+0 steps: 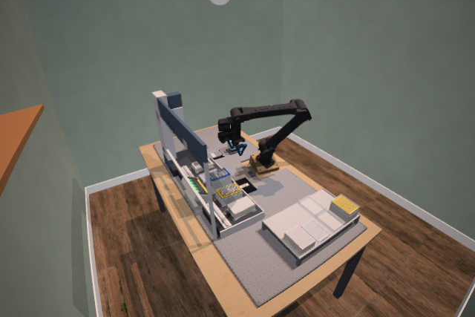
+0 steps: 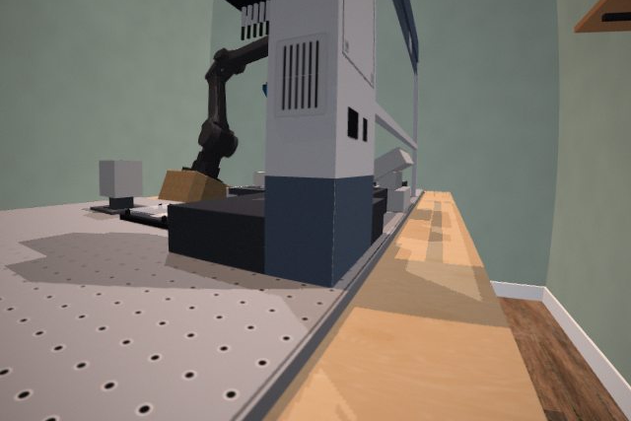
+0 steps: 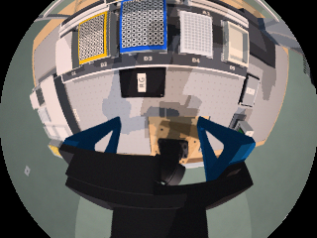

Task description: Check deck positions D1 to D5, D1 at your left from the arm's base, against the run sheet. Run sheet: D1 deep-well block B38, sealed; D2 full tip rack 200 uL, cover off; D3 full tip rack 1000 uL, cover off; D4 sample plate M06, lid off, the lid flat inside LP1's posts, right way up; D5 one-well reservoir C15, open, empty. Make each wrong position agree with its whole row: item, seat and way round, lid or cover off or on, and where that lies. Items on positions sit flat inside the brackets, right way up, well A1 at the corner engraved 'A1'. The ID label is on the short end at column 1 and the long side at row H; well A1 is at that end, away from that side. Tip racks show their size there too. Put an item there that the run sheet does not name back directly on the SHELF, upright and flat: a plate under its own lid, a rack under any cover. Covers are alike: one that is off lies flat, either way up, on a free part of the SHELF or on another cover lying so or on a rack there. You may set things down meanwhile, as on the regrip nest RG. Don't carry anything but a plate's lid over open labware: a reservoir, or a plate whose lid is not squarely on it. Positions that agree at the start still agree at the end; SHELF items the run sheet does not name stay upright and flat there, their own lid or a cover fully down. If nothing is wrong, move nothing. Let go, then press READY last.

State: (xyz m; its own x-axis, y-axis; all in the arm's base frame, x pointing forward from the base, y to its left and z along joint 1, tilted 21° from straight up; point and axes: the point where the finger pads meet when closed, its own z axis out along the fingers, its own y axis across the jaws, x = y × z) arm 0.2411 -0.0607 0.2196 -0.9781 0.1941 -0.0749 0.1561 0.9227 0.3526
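Hand (image 1: 237,148) hangs wide open and empty above the counter (image 1: 268,186), arm (image 1: 268,108) bent forward, facing the deck (image 3: 153,69).

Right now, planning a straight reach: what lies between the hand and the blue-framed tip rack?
Wrist view: a black rectangular block with a white mark, on the grey perforated plate, between the open hand and the blue-framed tip rack.

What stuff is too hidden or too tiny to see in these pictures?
- ID labels on the row of deck items: too small in the top view.
- Yellow-framed tip rack and blue-framed tip rack: printed sizes unreadable, wrist view blurred.
- Open blue-fingered gripper: in the exterior view, the tall grey-and-navy machine column hides it.
- Grey shelf tray: outside the exterior view.
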